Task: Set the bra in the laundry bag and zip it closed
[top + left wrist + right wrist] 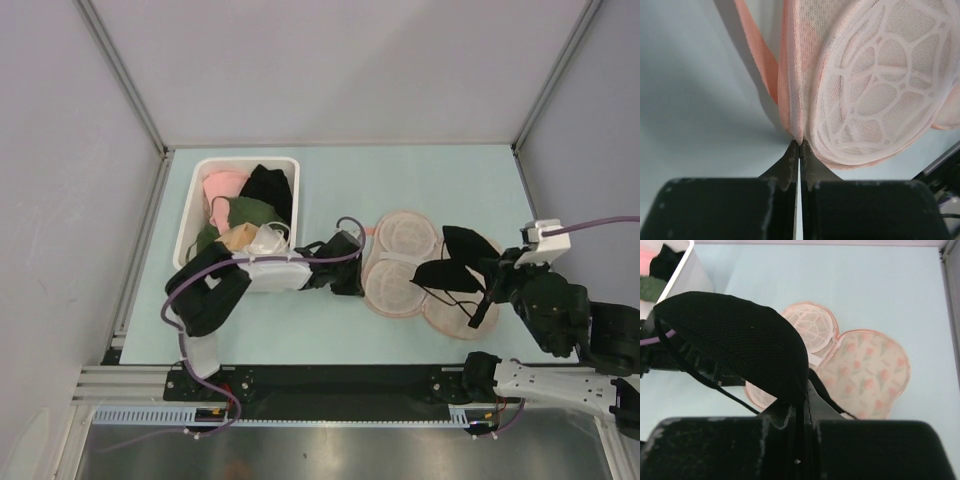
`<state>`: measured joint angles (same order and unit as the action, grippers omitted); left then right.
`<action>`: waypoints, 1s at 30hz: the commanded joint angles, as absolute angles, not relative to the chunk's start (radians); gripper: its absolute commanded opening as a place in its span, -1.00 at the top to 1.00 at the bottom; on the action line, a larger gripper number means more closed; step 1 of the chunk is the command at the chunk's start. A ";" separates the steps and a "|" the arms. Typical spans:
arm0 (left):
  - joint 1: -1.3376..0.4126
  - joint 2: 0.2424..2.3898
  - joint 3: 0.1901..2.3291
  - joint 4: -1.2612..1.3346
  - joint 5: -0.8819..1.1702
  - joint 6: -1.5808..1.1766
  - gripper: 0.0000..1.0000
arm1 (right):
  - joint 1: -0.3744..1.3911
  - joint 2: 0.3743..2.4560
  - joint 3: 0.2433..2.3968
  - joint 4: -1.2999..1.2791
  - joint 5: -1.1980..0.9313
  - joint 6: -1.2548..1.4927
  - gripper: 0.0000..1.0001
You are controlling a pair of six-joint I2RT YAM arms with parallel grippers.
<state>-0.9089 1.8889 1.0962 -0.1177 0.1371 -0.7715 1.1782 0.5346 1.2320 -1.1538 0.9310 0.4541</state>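
The laundry bag (400,262) lies open on the table, pale pink round cups up, its printed half (870,375) to the right. My left gripper (350,262) is shut on the bag's left pink edge (796,131), beside a mesh cup (875,85). My right gripper (478,300) is shut on the black bra (458,262) and holds it above the bag's right half. In the right wrist view the bra cup (735,335) fills the left, with thin straps hanging below it.
A white rectangular bin (240,215) with pink, green and black garments stands at the back left, close behind the left arm. The table's walls run along the back and both sides.
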 commanded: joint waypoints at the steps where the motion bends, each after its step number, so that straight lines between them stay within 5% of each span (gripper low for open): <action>1: -0.907 1.726 0.967 -0.152 0.040 -0.686 1.00 | 1.200 0.644 1.226 -1.082 0.890 0.427 1.00; 5: -0.907 1.648 0.902 -0.175 0.035 -0.658 0.99 | 1.154 0.712 1.206 -0.994 0.772 0.362 1.00; 8: -0.910 1.547 0.850 -0.170 0.048 -0.643 0.35 | 0.930 0.765 1.168 -0.909 0.464 0.281 1.00; 9: -0.914 1.508 0.832 -0.146 0.051 -0.640 0.00 | 0.756 0.775 1.154 -0.882 0.349 0.235 1.00; 11: -0.916 1.393 0.789 -0.140 0.066 -0.627 -0.25 | 0.614 0.788 1.131 -0.821 0.074 0.216 1.00; 16: -0.916 1.174 0.750 -0.164 0.124 -0.582 -0.46 | 0.361 0.888 1.146 -0.814 -0.271 0.164 1.00; 21: -0.916 1.028 0.709 -0.061 0.170 -0.531 -0.63 | 0.293 0.945 1.160 -0.856 -0.480 0.132 1.00; 30: -0.914 1.187 0.725 0.175 0.152 -0.414 -0.64 | 0.120 0.959 1.132 -0.853 -0.715 0.136 1.00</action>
<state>-0.9123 1.0992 0.7136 0.0399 0.1421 -0.5140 0.1677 0.9638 1.1240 -0.8764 -0.5598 0.1528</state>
